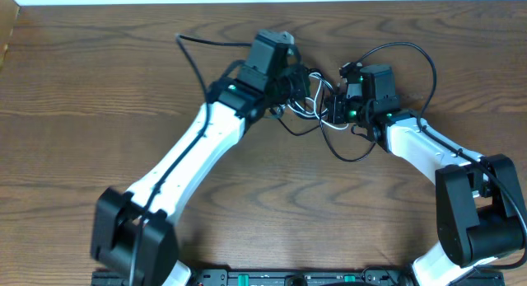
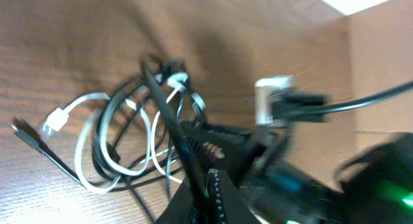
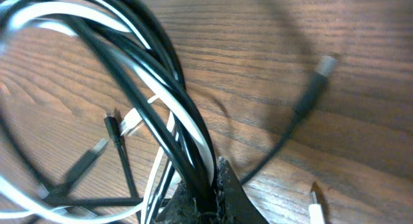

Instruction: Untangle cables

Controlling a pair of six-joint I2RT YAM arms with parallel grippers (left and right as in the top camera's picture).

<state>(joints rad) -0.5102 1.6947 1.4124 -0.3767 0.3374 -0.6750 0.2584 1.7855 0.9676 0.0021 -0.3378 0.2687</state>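
cables (image 1: 317, 113) lie bunched at mid-table (image 1: 82, 80), strung between the two grippers. the right gripper (image 3: 208, 197) is clamped on a bundle of black cable (image 3: 155, 62) and white cable (image 3: 193, 135) strands. the left gripper (image 2: 208, 184) is closed, seemingly pinching one black strand, though blur hides the contact. the knot's long axis runs left to right between them, nearer the right gripper, so drawing apart along that line seems the likely move.
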